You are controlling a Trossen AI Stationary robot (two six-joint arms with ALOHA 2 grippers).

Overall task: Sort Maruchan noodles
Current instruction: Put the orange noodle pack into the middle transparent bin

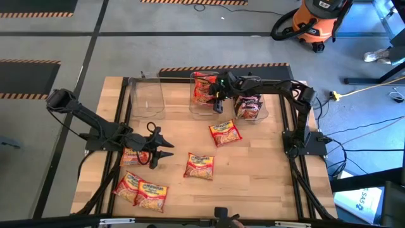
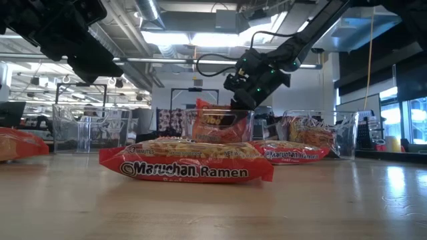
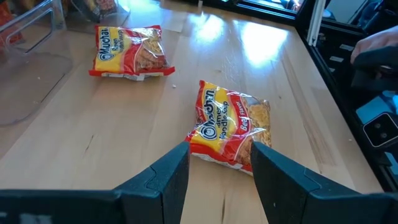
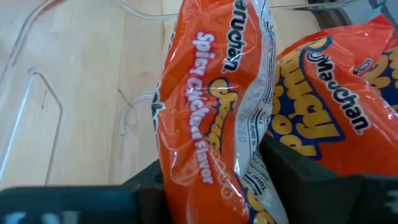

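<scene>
Several Maruchan packets are in view. On the wooden table lie red-and-yellow ones: one (image 1: 225,133) in the middle, one (image 1: 199,166) nearer, and others at the near left (image 1: 140,190). My left gripper (image 1: 159,149) (image 3: 221,168) hovers open, with the nearer packet (image 3: 230,127) just ahead of its fingers. My right gripper (image 1: 218,95) (image 4: 217,174) is over the middle clear bin (image 1: 197,109), shut on an orange Spicy Chicken packet (image 4: 214,106). Another orange packet (image 4: 329,106) lies in that bin. A dark packet (image 1: 249,106) sits in the right bin. My right gripper pinches the orange packet between its two fingers, one finger (image 4: 305,171) on each flat face, at the packet's end (image 4: 205,158). The fingers come from above, slanting down into the middle bin. The packet stands on end inside the bin (image 2: 217,120), leaning against the packet beside it.
Three clear bins stand in a row along the table's far side; the left one (image 1: 147,98) holds nothing that I can see. Black frame rails run along the table's left and right edges. An orange shop vacuum (image 1: 313,22) stands on the floor beyond the table.
</scene>
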